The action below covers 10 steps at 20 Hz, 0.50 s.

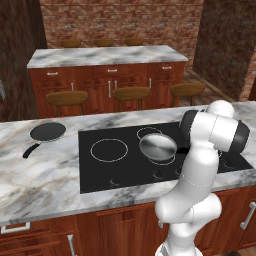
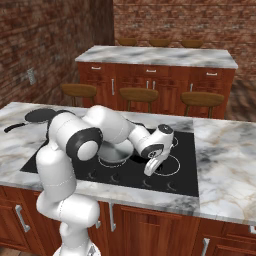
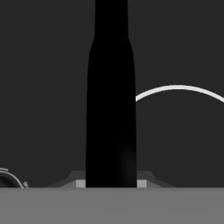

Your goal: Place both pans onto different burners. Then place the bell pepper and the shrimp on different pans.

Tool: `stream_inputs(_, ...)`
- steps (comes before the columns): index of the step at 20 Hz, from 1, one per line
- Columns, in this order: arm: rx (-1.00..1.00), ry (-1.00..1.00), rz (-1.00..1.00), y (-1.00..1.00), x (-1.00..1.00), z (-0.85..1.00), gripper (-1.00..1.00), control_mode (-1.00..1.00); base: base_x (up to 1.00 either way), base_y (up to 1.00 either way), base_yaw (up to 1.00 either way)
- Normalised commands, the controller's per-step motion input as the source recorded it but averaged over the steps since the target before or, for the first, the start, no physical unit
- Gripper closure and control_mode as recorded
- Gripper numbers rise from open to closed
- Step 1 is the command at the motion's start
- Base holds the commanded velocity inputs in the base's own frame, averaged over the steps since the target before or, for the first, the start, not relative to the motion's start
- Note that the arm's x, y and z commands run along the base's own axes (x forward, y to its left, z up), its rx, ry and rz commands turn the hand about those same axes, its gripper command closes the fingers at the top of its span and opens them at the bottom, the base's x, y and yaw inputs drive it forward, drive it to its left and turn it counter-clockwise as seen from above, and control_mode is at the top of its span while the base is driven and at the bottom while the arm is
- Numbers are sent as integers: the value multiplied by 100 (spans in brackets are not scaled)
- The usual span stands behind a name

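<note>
Gripper [image 3: 111, 183] low over the black glass cooktop [image 1: 125, 177], jaws drawn in narrow on a long black handle [image 3: 111, 96] that passes between them; in the hand view the handle's long axis runs straight up the middle of the frame from bottom to top edge, widening toward the fingers. A white burner [image 3: 177, 89] arc curves right of the handle in that view. In the right base view the gripper [image 2: 151, 167] hangs at frame centre from the wrist, pointing down at the cooktop beside burner outlines. Steel pan [image 1: 158, 148] sits at centre of the left base view, tilted, just right of a large burner ring [image 1: 109, 150] and below a smaller ring [image 1: 149, 133]; its handle side faces right, toward the arm, which hides that end. In the right base view the same pan [image 2: 116, 150] shows partly behind the forearm. Black pan [image 1: 48, 131] lies on the marble bench [image 1: 40, 175] at left of the left base view, off the cooktop, its long handle pointing to lower left. Island counter [image 1: 107, 56] with stools [image 1: 131, 93] across the upper frame.
</note>
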Motion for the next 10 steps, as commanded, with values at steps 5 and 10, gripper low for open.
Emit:
stream_inputs(5,0,6,0,-10,-6,0,100,-100,0,0,0)
stream_inputs(10,0,11,0,0,-10,0,100,-100,0,0,0)
